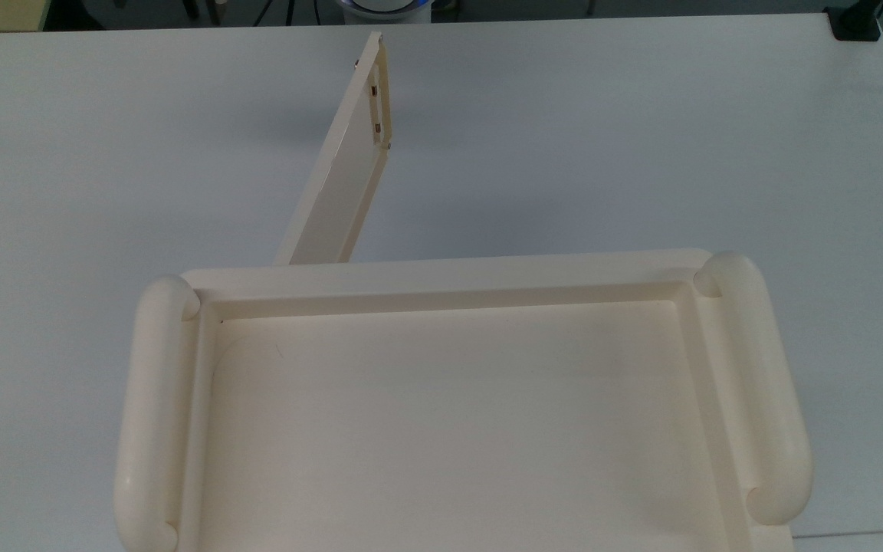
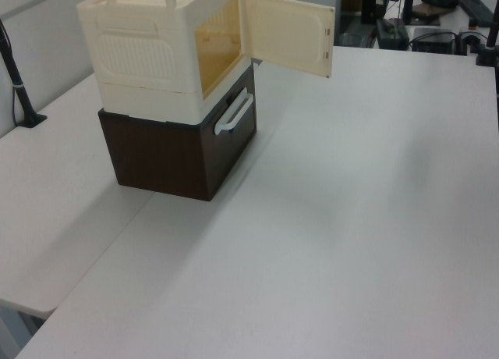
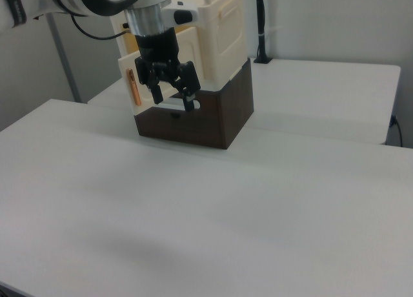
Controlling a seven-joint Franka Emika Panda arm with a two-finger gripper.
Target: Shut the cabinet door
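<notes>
The cabinet door (image 1: 340, 178) is a thin cream panel standing wide open, swung out from the cream cabinet (image 2: 140, 55) toward the top view's far side. Its slim bar handle (image 1: 385, 92) with coppery fasteners sits at the free edge. In the left view the door (image 2: 287, 33) points right, showing the cabinet's hollow inside. In the right view the door (image 3: 128, 74) shows to the left of my gripper (image 3: 173, 95). The gripper hangs open in front of the cabinet, with nothing between its black fingers (image 3: 157, 90).
The cream cabinet sits on a dark brown drawer unit (image 2: 164, 152) with a white handle (image 2: 234, 113). Its tray-like top (image 1: 441, 272) has two thick rounded rails. A black clamped pole (image 2: 19, 86) stands on the left view's left, and dark equipment (image 2: 398, 31) lies beyond the white table (image 2: 351, 218).
</notes>
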